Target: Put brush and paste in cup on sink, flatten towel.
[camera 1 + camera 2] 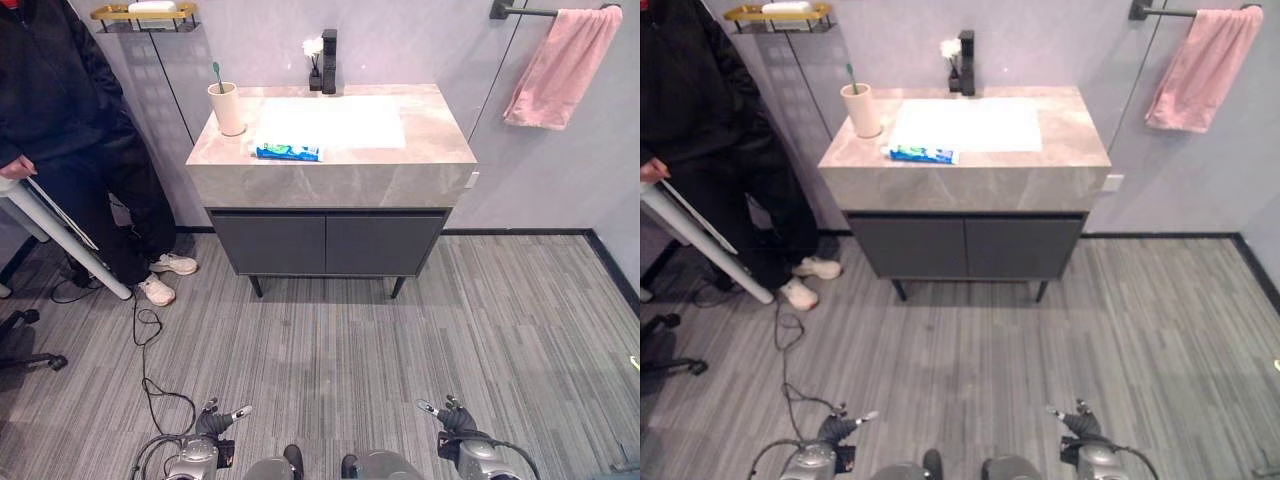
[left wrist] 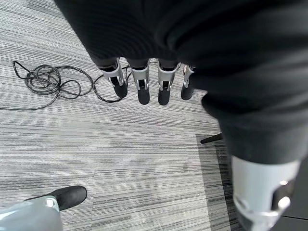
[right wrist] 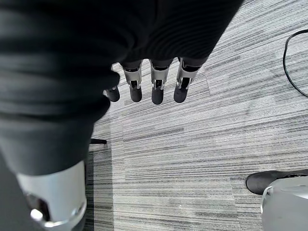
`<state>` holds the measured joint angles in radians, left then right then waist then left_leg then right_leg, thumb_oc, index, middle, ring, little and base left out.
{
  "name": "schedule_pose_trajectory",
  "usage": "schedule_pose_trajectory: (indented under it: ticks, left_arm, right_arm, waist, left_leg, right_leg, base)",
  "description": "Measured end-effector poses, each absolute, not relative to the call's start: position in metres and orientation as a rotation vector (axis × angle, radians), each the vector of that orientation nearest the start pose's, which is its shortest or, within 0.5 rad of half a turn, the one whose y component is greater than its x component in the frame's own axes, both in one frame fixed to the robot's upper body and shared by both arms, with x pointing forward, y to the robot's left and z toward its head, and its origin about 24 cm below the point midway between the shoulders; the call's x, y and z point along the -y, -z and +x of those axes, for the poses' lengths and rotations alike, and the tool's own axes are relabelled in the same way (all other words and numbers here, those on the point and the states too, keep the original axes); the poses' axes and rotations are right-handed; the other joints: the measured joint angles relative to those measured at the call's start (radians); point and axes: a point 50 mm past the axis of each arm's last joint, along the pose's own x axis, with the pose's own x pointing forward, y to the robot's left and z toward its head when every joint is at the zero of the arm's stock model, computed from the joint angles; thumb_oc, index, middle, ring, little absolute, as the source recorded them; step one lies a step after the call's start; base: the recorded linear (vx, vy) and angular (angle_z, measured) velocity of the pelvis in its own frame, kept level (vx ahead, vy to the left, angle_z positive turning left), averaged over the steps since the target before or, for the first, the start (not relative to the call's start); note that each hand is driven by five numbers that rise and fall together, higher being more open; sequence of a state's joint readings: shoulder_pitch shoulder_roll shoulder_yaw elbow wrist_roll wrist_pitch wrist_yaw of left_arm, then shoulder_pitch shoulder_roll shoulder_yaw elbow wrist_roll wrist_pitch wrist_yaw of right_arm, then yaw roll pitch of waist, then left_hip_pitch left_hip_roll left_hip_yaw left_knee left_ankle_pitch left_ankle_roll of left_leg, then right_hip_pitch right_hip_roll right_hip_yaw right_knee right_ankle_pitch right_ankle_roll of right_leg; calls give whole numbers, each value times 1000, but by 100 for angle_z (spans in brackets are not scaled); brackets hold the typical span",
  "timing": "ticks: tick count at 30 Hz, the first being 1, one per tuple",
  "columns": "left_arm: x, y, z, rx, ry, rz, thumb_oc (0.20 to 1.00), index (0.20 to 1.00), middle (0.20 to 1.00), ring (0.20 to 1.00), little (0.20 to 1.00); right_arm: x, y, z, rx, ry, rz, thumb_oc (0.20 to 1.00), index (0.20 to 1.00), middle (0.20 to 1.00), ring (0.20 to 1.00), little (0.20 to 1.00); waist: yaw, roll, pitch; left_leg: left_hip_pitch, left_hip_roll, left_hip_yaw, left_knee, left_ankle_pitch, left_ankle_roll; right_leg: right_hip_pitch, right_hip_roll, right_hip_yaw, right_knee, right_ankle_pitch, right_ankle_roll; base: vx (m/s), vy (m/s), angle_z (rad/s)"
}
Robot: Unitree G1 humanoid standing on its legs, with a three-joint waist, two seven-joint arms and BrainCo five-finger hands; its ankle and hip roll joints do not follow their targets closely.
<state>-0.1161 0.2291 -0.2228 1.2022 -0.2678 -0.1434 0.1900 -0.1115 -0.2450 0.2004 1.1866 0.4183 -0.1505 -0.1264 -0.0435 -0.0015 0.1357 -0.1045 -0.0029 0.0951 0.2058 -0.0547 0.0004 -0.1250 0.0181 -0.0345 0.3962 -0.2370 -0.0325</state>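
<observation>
A beige cup [image 1: 226,108] stands on the left of the sink counter [image 1: 330,170], with a green-tipped toothbrush [image 1: 217,74] upright in it. A blue and white toothpaste tube [image 1: 288,151] lies flat on the counter, right of the cup at the basin's front edge. A pink towel [image 1: 562,68] hangs bunched over the wall bar at the upper right. My left hand [image 1: 213,425] and right hand [image 1: 452,418] hang low over the floor, well short of the counter. Both are open, with straight fingers [image 2: 144,86] and fingers [image 3: 157,84] holding nothing.
A person in dark clothes [image 1: 70,120] stands left of the cabinet beside a white table leg [image 1: 60,235]. A black tap [image 1: 328,60] rises behind the white basin [image 1: 330,120]. A gold shelf [image 1: 143,14] is on the wall. Grey floor lies between me and the cabinet.
</observation>
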Motion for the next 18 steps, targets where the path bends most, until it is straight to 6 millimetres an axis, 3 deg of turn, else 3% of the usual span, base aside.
schedule_pose_trajectory:
  ticks: [12, 18]
  left_arm:
    - [-222, 141, 153, -931, -210, 226, 1000, 1000, 1000, 1000, 1000]
    - [-221, 142, 153, -933, -200, 207, 1000, 1000, 1000, 1000, 1000]
  right_arm:
    - [231, 143, 146, -951, 297, -62, 1000, 1000, 1000, 1000, 1000]
    - [232, 145, 140, -977, 300, -64, 1000, 1000, 1000, 1000, 1000]
  waist:
    - [3, 2, -3]
    - [2, -12, -13]
  left_leg:
    - [-1, 0, -1, 1, 0, 0]
    - [1, 1, -1, -1, 0, 1]
  right_leg:
    - [3, 0, -2, -2, 1, 1]
    - [9, 1, -1, -21, 9, 4]
  base:
    - [0, 0, 0]
    - [6, 33, 0]
